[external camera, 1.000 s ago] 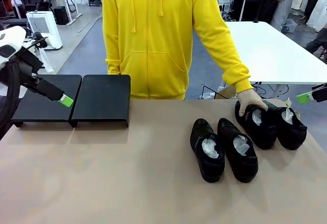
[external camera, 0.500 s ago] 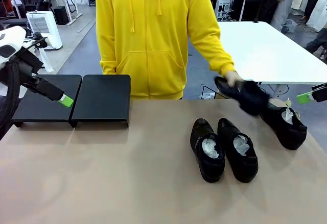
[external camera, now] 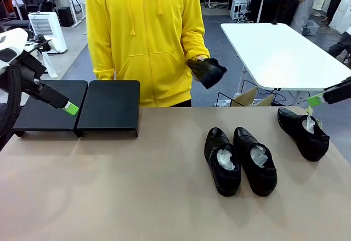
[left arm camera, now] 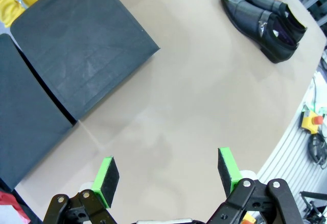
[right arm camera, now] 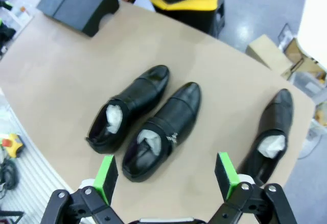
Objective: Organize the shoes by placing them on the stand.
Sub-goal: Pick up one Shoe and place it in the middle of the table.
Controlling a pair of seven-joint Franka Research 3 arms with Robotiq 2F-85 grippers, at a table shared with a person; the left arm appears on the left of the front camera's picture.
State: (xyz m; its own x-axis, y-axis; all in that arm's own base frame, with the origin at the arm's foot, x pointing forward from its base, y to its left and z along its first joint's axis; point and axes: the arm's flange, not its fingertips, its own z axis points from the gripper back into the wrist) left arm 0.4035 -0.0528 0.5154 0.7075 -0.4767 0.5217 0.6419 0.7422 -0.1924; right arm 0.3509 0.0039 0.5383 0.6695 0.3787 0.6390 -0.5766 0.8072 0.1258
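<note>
a person in a yellow hoodie (external camera: 142, 38) stands at twelve o'clock, just past the far edge of the brown worktop (external camera: 137, 197), holding one glossy black shoe (external camera: 205, 72) up at waist height, off the worktop and to the right of the stand. the stand (external camera: 109, 106), two matte black panels joined side by side, sits at about ten o'clock on the worktop, near the far edge. a pair of shoes (external camera: 252, 158) lies at about four o'clock from the middle, close side by side, toes towards twelve, crumpled white paper showing in both openings. a single shoe (external camera: 303, 133) lies further out at three o'clock, near the right edge, its toe turned towards eleven and paper in its opening too; it is well apart from the stand, as is the pair. the left pincer (left arm camera: 167, 173) hangs at nine o'clock, near the stand's left panel, its green pads (left arm camera: 107, 175) spread wide apart with nothing between them. the right pincer (right arm camera: 166, 174) hangs at three o'clock, near the single shoe, its own pads (right arm camera: 106, 175) likewise wide apart and gripping nothing; from its wrist the pair sits straight ahead and the single shoe off to one side. a white table (external camera: 274, 49) stands behind at one o'clock.
</note>
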